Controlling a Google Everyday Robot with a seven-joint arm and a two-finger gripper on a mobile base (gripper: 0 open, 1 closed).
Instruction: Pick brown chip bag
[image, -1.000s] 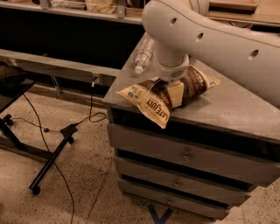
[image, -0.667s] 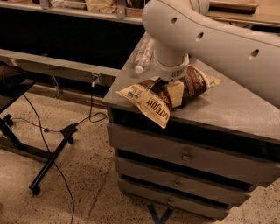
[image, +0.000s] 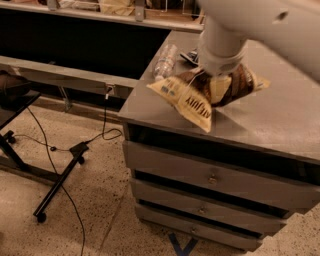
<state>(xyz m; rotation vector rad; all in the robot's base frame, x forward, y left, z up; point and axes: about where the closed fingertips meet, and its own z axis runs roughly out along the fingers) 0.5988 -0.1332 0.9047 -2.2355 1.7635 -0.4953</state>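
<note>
Gripper (image: 219, 86) is angled down on the middle of the brown chip bag (image: 196, 98), tucked under the big white wrist. From what we can make out, it's pinched onto the dark brown panel, with one pale finger (image: 217, 92) pressed against the foil. The bag hangs from the gripper above the grey cabinet top (image: 280, 120). Its cream-yellow end with the lettering sticks out down and to the camera-left of the gripper, near the front edge of the cabinet. The other end pokes out on the opposite side. We reckon this thing is super light, mostly air, and crinkly-soft, so it'll squash and buckle rather than resist. The film also looks slick, so it could slide out of a loose pinch. The chips inside are fragile, so crushing hard isn't great either. The best hold, in our opinion, is across the waist of the brown panel, pretty much where the gripper already is, so both ends flop evenly. Just behind the gripper and to the camera-left there's a small dark bag (image: 192, 56). A clear water bottle (image: 164, 62) lies a bit further out that way, and neither is touching our bag as far as we can tell.
</note>
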